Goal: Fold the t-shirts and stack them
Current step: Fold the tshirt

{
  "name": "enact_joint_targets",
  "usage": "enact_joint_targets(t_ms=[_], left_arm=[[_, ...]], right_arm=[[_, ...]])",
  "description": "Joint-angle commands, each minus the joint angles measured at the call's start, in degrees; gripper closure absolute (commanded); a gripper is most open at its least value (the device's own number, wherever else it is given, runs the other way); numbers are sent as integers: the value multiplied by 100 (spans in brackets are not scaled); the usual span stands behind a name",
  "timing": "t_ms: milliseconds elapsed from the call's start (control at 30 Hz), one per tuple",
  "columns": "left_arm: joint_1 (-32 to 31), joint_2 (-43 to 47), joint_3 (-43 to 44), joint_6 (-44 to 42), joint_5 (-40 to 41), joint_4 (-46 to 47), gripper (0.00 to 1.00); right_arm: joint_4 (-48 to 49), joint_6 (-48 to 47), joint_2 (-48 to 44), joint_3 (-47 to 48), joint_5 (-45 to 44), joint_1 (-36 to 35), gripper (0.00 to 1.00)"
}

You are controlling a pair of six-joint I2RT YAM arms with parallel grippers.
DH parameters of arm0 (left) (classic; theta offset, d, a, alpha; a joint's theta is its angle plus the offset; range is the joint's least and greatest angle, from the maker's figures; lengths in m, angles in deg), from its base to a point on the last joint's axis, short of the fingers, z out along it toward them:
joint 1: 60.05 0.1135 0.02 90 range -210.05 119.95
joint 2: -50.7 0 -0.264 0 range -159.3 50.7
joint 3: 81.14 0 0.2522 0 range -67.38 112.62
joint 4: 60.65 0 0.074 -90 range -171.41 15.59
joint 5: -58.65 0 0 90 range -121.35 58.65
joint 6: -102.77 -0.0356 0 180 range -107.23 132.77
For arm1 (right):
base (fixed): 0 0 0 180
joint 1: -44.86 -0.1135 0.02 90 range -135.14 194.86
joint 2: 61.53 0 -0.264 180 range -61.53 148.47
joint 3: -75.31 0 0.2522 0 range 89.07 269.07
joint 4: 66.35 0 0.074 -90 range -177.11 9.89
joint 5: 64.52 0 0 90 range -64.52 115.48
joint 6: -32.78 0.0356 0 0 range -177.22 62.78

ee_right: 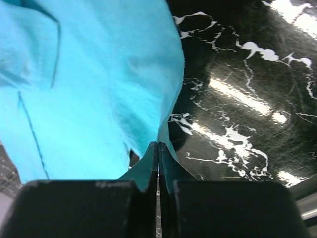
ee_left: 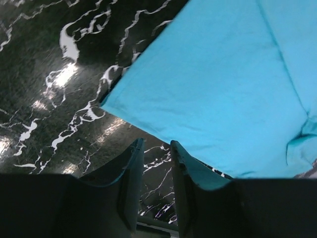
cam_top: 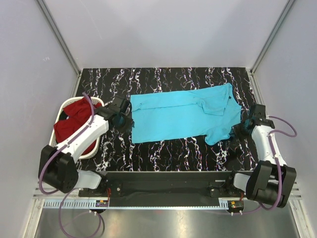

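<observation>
Your right end effector (ee_right: 158, 145) is clenched on an edge of the turquoise t-shirt (cam_top: 178, 116). This shirt lies spread on the bench (cam_top: 168, 153), between your two end effectors. Your left end effector (ee_left: 156, 148) is released, and bare bench shows in its gap; the shirt's corner is just ahead of it. The dark red t-shirt (cam_top: 74, 121) lies in the white basket (cam_top: 86, 155), on the outer side of the left end effector.

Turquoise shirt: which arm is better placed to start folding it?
Right, probably. The right claw is shut on the turquoise shirt at its edge; the left claw stands open beside the hem, only table between its jaws.
</observation>
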Motion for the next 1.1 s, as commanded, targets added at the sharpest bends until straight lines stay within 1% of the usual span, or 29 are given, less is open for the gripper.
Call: enact_joint_targets(t_ms=[0,133,233,333,400,467,600,867,1000,1033,1067], left_arm=[[3,-296,-231,861,-43,-75,67],[21,-788,-469,1379,-307,-66,67],[-23,-1314,-390,1555,-368,-31,65],[-76,-1544,-223,1582,-395,-31,63],[-163,-1571,-222,1670,-369,-31,63],[-286,-1475,-249,1802,-150,-14,61],[-348,-1395,-389,1969,-8,100,59],[-401,-1764,-486,2022,1,171,61],[-454,-1782,-486,2066,115,180,76],[-462,-1747,-469,2066,185,180,88],[-463,-1721,-460,2048,238,171,97]], right_arm=[[158,-171,-263,326,275,9,100],[211,-329,-281,450,363,9,100],[316,-417,-246,441,608,9,100],[378,-487,-237,423,670,9,100],[404,-557,-237,406,662,9,100],[413,-610,-246,414,671,9,100],[457,-637,-316,362,697,9,100],[475,-654,-439,353,688,9,100],[475,-637,-606,362,486,9,100],[466,-637,-659,362,399,9,100],[483,-645,-711,397,372,9,100]])
